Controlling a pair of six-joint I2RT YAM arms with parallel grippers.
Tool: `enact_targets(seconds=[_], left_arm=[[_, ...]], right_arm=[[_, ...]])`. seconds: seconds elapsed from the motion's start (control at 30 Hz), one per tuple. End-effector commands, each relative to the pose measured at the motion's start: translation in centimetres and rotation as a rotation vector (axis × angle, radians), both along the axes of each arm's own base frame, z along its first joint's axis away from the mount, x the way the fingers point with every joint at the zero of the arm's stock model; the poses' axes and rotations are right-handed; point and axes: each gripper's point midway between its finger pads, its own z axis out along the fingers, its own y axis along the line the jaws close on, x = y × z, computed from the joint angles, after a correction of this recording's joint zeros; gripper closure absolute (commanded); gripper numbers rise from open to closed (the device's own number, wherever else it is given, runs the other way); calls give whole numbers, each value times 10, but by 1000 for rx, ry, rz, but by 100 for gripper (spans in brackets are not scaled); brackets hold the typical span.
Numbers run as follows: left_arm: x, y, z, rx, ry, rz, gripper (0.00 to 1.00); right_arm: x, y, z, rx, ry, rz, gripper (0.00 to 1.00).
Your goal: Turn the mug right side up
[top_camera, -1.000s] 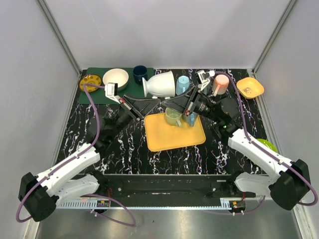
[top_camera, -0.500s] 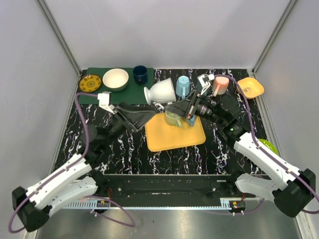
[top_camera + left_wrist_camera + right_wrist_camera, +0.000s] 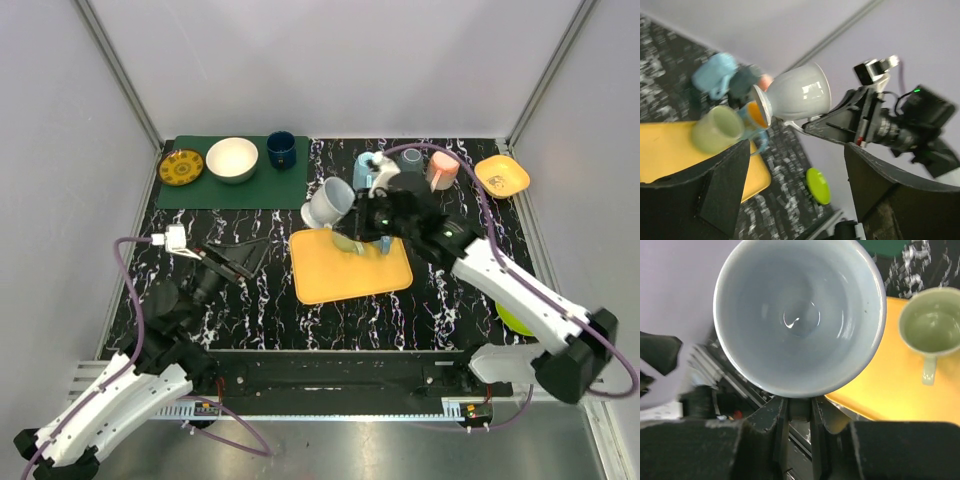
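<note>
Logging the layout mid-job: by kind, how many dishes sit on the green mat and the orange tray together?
Plates: 1, the yellow plate
Bowls: 1, the white bowl
Cups and mugs: 3, the dark blue cup, green mug, blue mug
Total: 5

On my feed the mug reads glossy pale grey-white, the tray yellow-orange, the small cup pale green. The tabletop is black veined with white marbling, and the mat is dark green.
</note>
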Motion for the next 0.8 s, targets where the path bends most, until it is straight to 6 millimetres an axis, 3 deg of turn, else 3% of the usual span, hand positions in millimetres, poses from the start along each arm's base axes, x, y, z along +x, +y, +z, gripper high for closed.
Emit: enact_targets(seconds=[0.0, 0.07, 0.1, 0.33, 0.63, 0.77], left_arm=[[14, 21, -52, 137, 162, 138, 23], [15, 28, -56, 151, 195, 175, 23], [16, 32, -64, 172, 220, 195, 23], [15, 53, -78, 166, 282, 285, 23], [13, 57, -92, 188, 322, 299, 24], [12, 59, -91, 193, 314, 302, 24]], right_arm=[[14, 18, -27, -227, -46, -10, 100], [17, 28, -34, -268, -52, 1, 100], [23, 29, -49, -321, -41, -14, 100], [48, 39, -94, -532, -44, -94, 100], [69, 57, -142, -607, -35, -126, 100], [78, 60, -154, -616, -42, -154, 100]])
